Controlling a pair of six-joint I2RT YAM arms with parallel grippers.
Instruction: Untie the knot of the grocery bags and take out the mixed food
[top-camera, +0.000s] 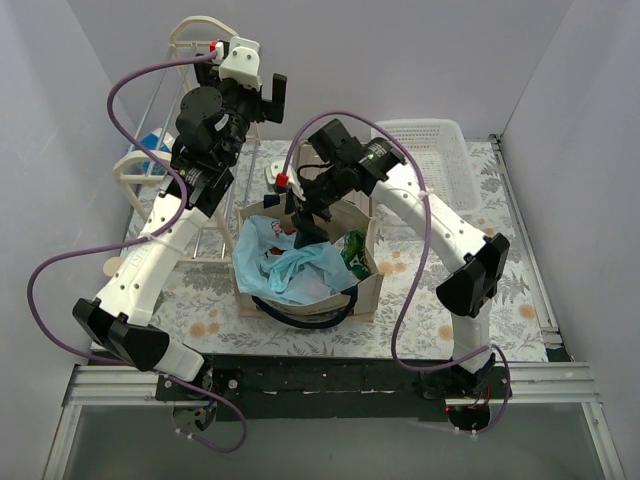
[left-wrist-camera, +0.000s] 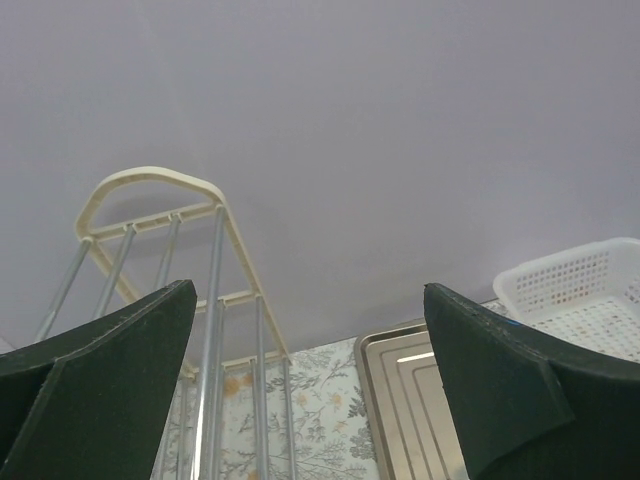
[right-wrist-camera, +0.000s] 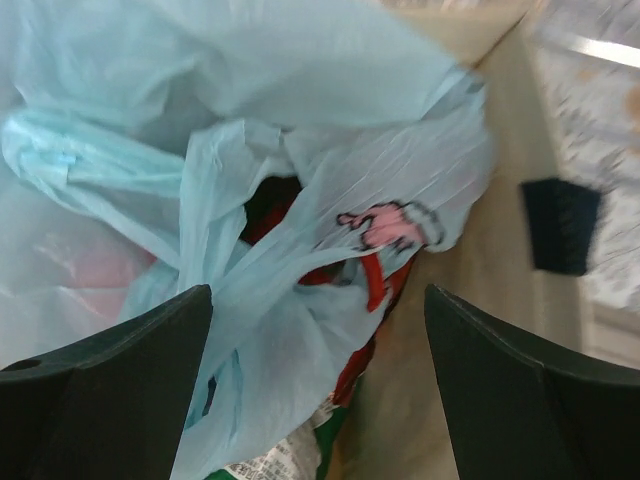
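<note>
while the right gripper (right-wrist-camera: 318, 300) hangs over the bags, its two dark fingers (right-wrist-camera: 120, 380) stand wide apart. nothing is between them, so it holds nothing.

right under it lies the light-blue plastic bag (right-wrist-camera: 330, 80), all crinkly and puffed up. two strips of the bag twist together near one finger, and it is hard to tell if they are tied. a pink and white print (right-wrist-camera: 385, 225) shows on the plastic. through a gap peeks something red (right-wrist-camera: 372, 285), too hidden to name.

the blue bag sits inside the beige tote (top-camera: 368, 290), which stands on the flowery table cloth (top-camera: 500, 290) in the middle of the table. a green snack bag (top-camera: 354, 252) is tucked in the tote too, just beside the blue bag on the right. the dark navy handles (top-camera: 310, 315) hang over the near side of the tote.

the left gripper (left-wrist-camera: 310, 290) is lifted high, well away from the bags. its fingers are spread wide too, with only the wall between them. it holds nothing.

below it stands a cream rack (left-wrist-camera: 150, 190) with thin metal bars. a shiny metal tray (left-wrist-camera: 410, 400) lies flat near the rack. a white basket (left-wrist-camera: 580, 290) with small holes sits at the far right of the table.
</note>
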